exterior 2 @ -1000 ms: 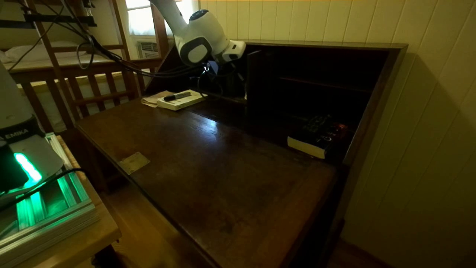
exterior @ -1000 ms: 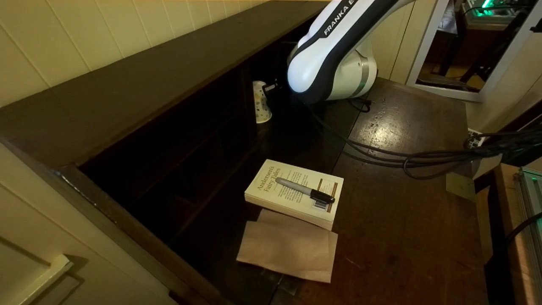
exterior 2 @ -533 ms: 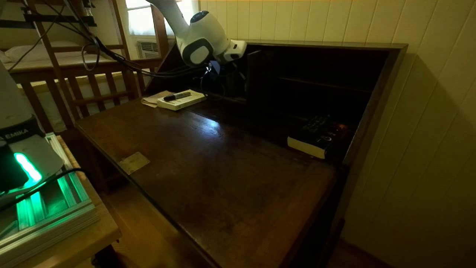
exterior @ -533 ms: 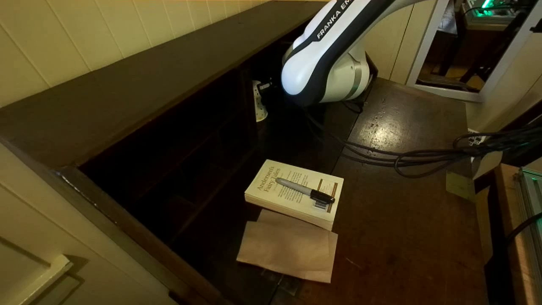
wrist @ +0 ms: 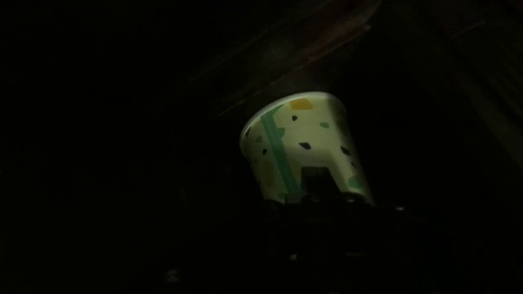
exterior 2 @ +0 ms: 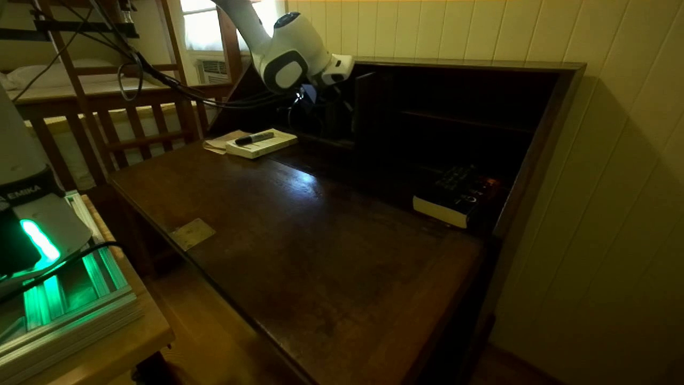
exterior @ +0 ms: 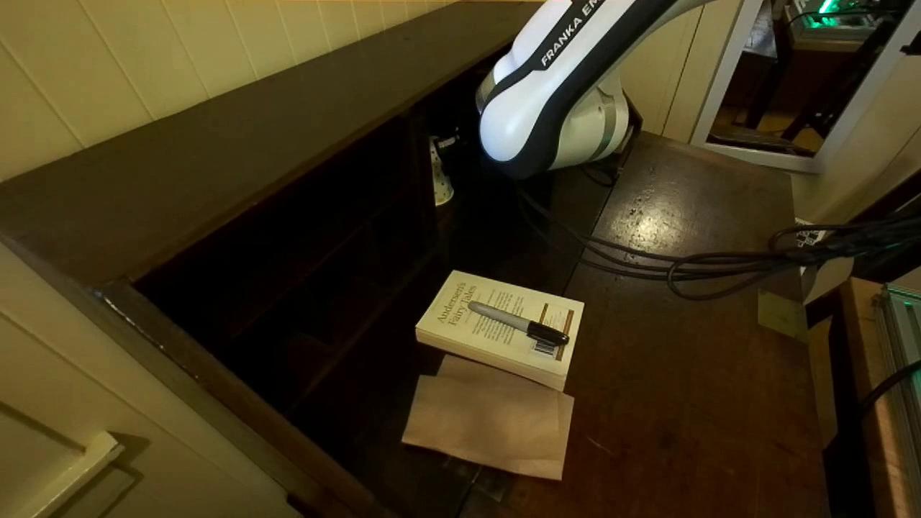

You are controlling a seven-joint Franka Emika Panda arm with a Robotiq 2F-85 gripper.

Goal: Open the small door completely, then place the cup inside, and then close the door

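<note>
The white speckled cup (wrist: 310, 134) stands upside down, its rim on the desk floor. In an exterior view the cup (exterior: 441, 185) is partly hidden behind the open small door (exterior: 420, 169), which is nearly edge-on there. The small door (exterior 2: 368, 117) also shows in an exterior view as a dark panel jutting out; it hides the cup there. My gripper (wrist: 314, 173) looks shut, its dark tips in front of the cup's narrow upper end and touching or almost touching it. The gripper tip (exterior: 447, 142) shows dimly beside the cup's top. The compartment's inside is too dark to see.
A white book (exterior: 496, 316) with a marker (exterior: 514, 322) and brown paper (exterior: 489, 424) lie on the desk. A dark thick book (exterior 2: 449, 198) lies in the shelf. Cables (exterior: 647, 266) hang from the arm. The desk top ledge (exterior: 252, 129) overhangs the shelves.
The arm and gripper have moved slightly left in an exterior view. The cup has shifted a little with them, further behind the door; less of it shows. The door looks unmoved.
</note>
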